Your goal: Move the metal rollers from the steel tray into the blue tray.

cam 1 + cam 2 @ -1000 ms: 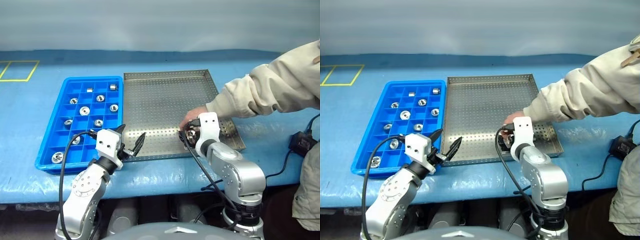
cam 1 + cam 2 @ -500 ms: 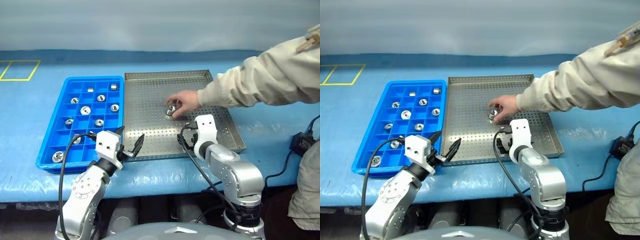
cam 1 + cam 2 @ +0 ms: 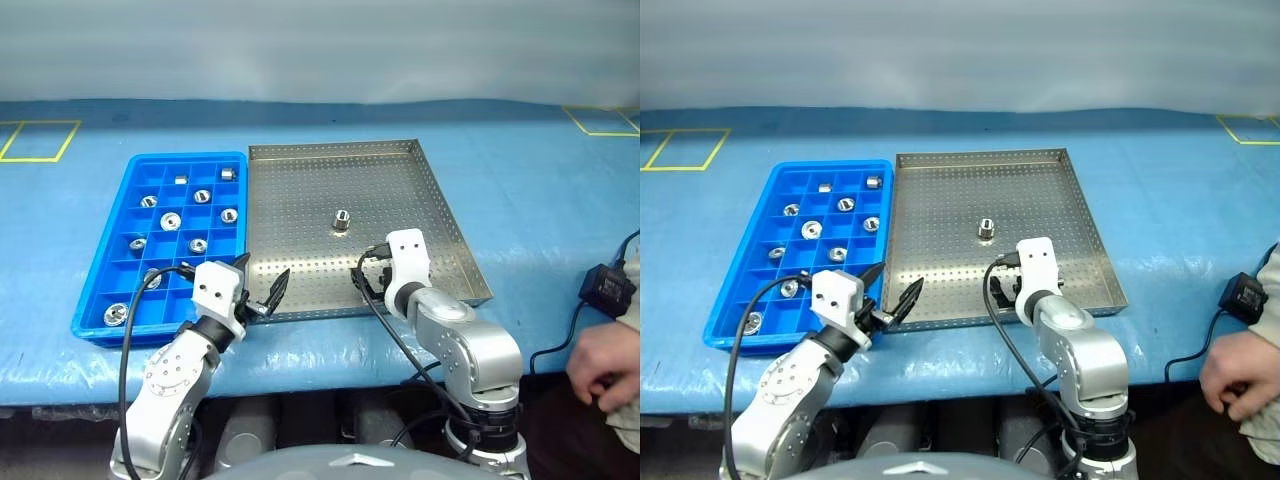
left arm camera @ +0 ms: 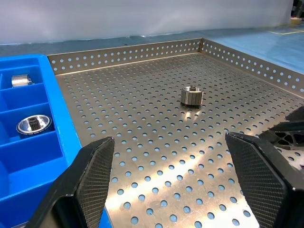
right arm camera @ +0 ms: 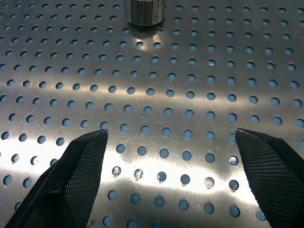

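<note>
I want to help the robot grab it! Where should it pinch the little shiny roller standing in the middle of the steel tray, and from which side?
Probably pinch the roller across its round sides, coming down from above. It stands upright and alone on the steel tray, hole facing up. The right gripper is open with the roller just ahead of it, so it looks best placed.

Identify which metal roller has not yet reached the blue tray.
The lone roller standing upright near the middle of the steel tray. All the other rollers sit in compartments of the blue tray; this one rests on the perforated floor, ahead of the open right pincer.
</note>
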{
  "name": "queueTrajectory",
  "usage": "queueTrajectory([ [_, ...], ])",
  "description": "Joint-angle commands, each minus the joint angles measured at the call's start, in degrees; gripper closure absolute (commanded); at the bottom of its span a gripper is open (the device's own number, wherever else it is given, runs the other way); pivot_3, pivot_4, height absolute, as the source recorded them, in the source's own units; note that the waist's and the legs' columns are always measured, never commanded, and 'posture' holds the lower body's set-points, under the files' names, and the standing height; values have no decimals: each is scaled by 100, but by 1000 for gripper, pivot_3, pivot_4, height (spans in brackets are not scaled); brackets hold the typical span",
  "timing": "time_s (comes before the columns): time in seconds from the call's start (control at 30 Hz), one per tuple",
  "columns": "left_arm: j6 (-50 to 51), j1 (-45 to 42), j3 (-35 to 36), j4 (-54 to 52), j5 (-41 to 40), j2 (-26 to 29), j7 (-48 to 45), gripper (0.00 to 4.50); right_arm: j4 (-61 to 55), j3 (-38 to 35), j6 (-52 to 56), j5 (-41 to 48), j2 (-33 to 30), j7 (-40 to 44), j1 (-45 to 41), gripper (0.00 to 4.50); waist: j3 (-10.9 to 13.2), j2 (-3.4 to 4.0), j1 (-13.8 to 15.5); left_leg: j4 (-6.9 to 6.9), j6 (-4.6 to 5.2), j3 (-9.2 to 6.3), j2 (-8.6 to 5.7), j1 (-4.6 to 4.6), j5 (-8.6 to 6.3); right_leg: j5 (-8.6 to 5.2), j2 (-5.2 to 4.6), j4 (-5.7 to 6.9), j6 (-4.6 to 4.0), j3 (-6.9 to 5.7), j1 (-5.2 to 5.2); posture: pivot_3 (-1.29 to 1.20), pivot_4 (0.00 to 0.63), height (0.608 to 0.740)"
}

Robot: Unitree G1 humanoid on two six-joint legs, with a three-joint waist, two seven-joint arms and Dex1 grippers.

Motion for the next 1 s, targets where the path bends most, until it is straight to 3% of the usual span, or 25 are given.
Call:
queueTrajectory([
  [0.03, -45, -55, -85, -148, -26, -16, -5, 405, -66, 16, -220, -9, -21, -41, -61, 14, 0, 0, 0, 0, 0, 0, -1, 0, 0, 0, 0, 0, 0, 0, 0, 122, 150, 740],
  [0.2, -23, -115, -117, -111, -35, -16, 1, 405, 456, 90, -953, -207, -134, -117, -460, 14, 0, 0, -17, 1, 1, 6, -1, 3, 1, 2, 1, 0, 3, 5, 0, 113, 150, 740],
  [0.53, 57, -225, -138, -91, 31, 0, 65, 405, 3073, 63, -3273, -487, 129, -344, -1836, 14, 0, -1, -17, -3, 5, 23, -11, 17, 2, 24, 7, 3, 32, 18, 7, 145, 150, 740],
  [0.97, 98, -110, -90, -216, 41, -14, 227, 405, 5761, -3, -4823, -493, 304, -147, -2666, 14, 0, -1, 29, -3, 10, 29, -6, 18, -1, 43, 2, 1, 15, 23, 8, 194, 150, 740],
  [1.0, 95, -108, -91, -219, 42, -13, 238, 405, 5927, -19, -4907, -499, 296, -158, -2695, 188, 0, 0, 38, -2, 10, 29, -6, 18, -1, 44, 2, 0, 15, 23, 8, 196, 150, 740],
])
